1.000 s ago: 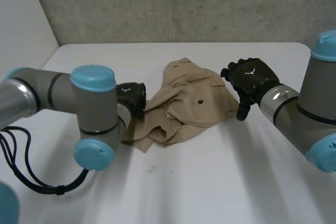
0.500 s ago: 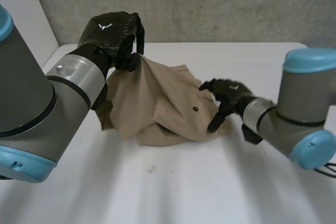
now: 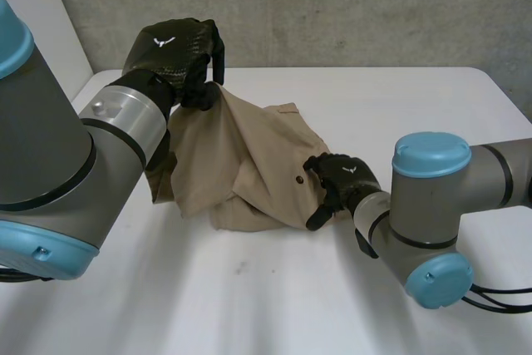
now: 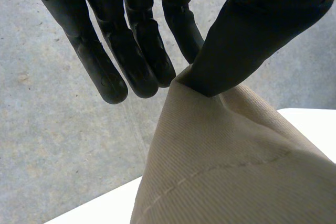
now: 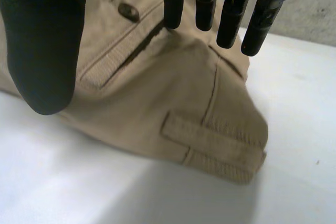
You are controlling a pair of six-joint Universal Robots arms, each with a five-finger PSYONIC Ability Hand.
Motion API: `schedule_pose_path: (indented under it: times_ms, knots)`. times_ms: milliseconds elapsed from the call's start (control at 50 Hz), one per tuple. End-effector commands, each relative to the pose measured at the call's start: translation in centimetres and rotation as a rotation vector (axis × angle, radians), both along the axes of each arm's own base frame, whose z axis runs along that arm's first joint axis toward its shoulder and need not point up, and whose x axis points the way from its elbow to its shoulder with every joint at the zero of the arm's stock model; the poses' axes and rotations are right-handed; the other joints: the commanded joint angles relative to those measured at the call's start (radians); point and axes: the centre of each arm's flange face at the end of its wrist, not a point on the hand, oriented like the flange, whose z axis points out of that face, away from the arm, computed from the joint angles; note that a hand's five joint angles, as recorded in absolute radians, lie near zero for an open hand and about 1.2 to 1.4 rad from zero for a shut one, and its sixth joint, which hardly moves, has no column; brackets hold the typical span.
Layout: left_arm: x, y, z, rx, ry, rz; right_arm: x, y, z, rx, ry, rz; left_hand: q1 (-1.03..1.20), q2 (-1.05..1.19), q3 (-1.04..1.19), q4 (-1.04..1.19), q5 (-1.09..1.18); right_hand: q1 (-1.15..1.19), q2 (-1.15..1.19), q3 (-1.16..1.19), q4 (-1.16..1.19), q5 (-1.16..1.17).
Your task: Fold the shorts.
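- Currently the left hand (image 3: 170, 51) pinches a fold of the khaki shorts (image 3: 241, 164), holding it above the tabletop (image 3: 274, 297).
- Right hand (image 3: 339, 179): fingers apart over the waistband; pin it before pulling the cloth flat.

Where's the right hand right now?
In the head view, right of centre: right hand is low at the right edge of the shorts, beside the pocket button.

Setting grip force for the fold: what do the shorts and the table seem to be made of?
The shorts look like tan cotton twill, matte: fine diagonal ribs and a stitched seam show. The table is smooth and white with a soft sheen, perhaps laminate or painted board.
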Motion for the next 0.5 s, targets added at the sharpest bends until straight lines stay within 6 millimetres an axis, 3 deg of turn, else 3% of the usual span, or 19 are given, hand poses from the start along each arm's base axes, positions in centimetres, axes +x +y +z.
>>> schedule_pose_path:
  times_ms: [20, 80, 140, 160, 240, 260, 320, 340, 380, 480, 500]
  knots:
    - [0.2, -0.2, 0.1, -0.002, 0.004, 0.005, 0.2, 0.2, -1.7, 0.013, 0.039, 0.018, 0.252, 0.199, 0.206, 0.202, 0.247, 0.065, 0.025, 0.025, 0.026, 0.024]
    - [0.2, -0.2, 0.1, -0.001, 0.004, 0.007, 0.5, 0.0, -1.8, -0.022, 0.041, 0.024, 0.252, 0.199, 0.206, 0.202, 0.247, 0.326, 0.285, 0.285, 0.286, 0.285]
    - [0.2, -0.2, 0.0, 0.001, 0.003, 0.008, 0.5, -0.4, -1.4, -0.060, 0.038, 0.015, 0.252, 0.199, 0.206, 0.202, 0.247, 1.096, 1.056, 1.056, 1.057, 1.055]
    - [0.2, -0.2, 0.0, 0.002, 0.005, 0.008, 0.5, -0.5, -1.1, -0.074, 0.035, 0.010, 0.252, 0.199, 0.206, 0.202, 0.247, 1.153, 1.113, 1.112, 1.114, 1.112]
    - [0.2, -0.2, 0.1, 0.002, 0.006, 0.011, 0.2, -1.0, 1.3, -0.136, 0.011, -0.012, 0.252, 0.199, 0.206, 0.202, 0.247, 1.154, 1.114, 1.113, 1.114, 1.113]
    - [0.3, -0.2, 0.0, 0.003, 0.001, 0.014, 0.1, -0.9, 3.6, -0.186, -0.011, -0.013, 0.252, 0.199, 0.206, 0.202, 0.247, 1.154, 1.114, 1.113, 1.114, 1.113]
    - [0.5, -0.2, 0.3, -0.001, 0.004, 0.016, -0.4, -0.7, 7.1, -0.269, -0.027, -0.013, 0.252, 0.199, 0.206, 0.202, 0.247, 1.154, 1.114, 1.113, 1.114, 1.113]
    - [0.5, -0.2, 0.5, -0.005, 0.003, 0.017, -0.7, -0.4, 9.1, -0.327, -0.021, -0.007, 0.252, 0.199, 0.206, 0.202, 0.247, 1.154, 1.114, 1.113, 1.114, 1.113]
    - [0.7, 0.1, 0.8, -0.009, -0.002, 0.016, -1.0, -0.1, 10.8, -0.382, 0.002, 0.000, 0.252, 0.199, 0.206, 0.202, 0.247, 1.154, 1.114, 1.113, 1.114, 1.113]
    - [2.7, 1.2, 4.1, -0.064, 0.035, 0.044, -2.3, 1.6, 16.0, -0.544, 0.114, 0.020, 0.252, 0.199, 0.206, 0.202, 0.247, 1.154, 1.114, 1.113, 1.114, 1.113]
    - [3.4, 1.5, 5.1, -0.086, 0.052, 0.054, -2.8, 2.6, 18.0, -0.606, 0.148, 0.027, 0.252, 0.199, 0.206, 0.202, 0.247, 1.154, 1.114, 1.113, 1.114, 1.113]
